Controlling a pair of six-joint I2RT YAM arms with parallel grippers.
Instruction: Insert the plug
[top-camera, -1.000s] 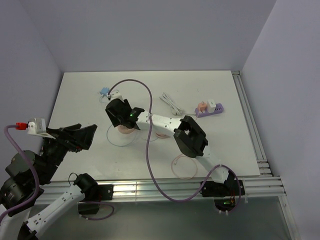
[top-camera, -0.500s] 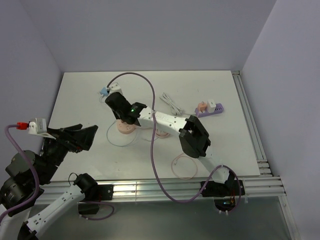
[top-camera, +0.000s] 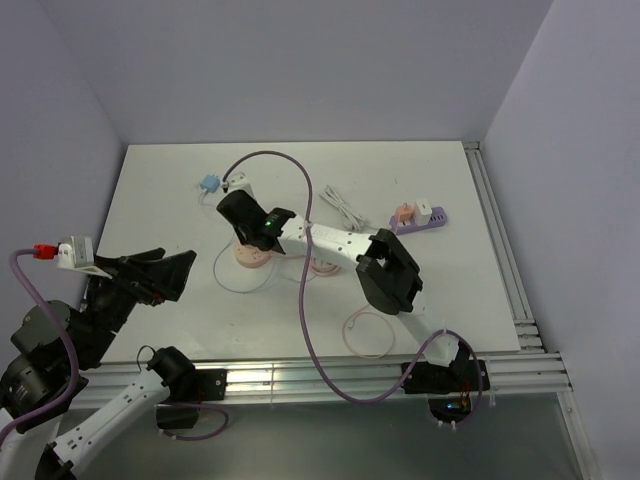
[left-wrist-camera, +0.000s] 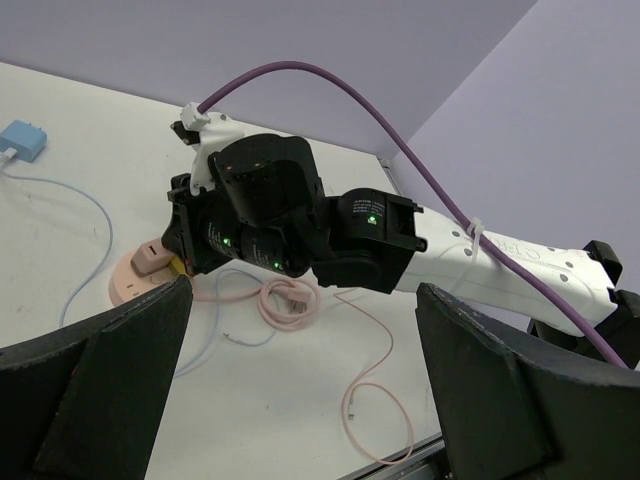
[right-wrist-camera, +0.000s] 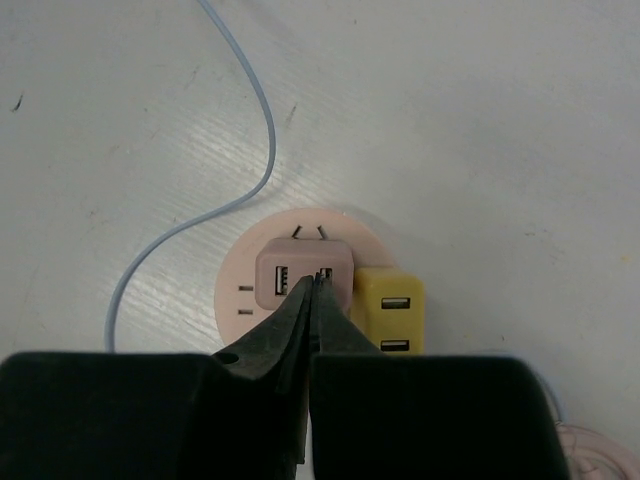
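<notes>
Pink is showing up twice under the right gripper (right-wrist-camera: 313, 283): a square pink adapter (right-wrist-camera: 283, 262) is sitting on top of a round pink socket base (right-wrist-camera: 233, 300), with a yellow adapter (right-wrist-camera: 388, 312) just beside it on the same base. The right gripper's fingers are pinched fully together with nothing between them. Their joined tips are touching the adapter's top face near its right edge, so the arm is acting as a blunt pusher rather than gripping anything. Two thin dark marks are showing on the base just beyond the adapter (prongs or empty slots, I cannot tell which), so the view is not settling whether the plug is fully seated. A pale blue cable (right-wrist-camera: 255, 120) is curving away across the white table (right-wrist-camera: 480, 120), apart from the fingers.

The left gripper (left-wrist-camera: 305, 300) is hanging wide open and holding nothing, off to the left side and looking across at the right arm.

Judging by this, the step in hand is pressing the plug home into the base. The next move is probably calling for a straight downward push. It should be centred on the adapter so that it is not tipping toward the yellow one, and gentle enough that the base is not sliding.
</notes>
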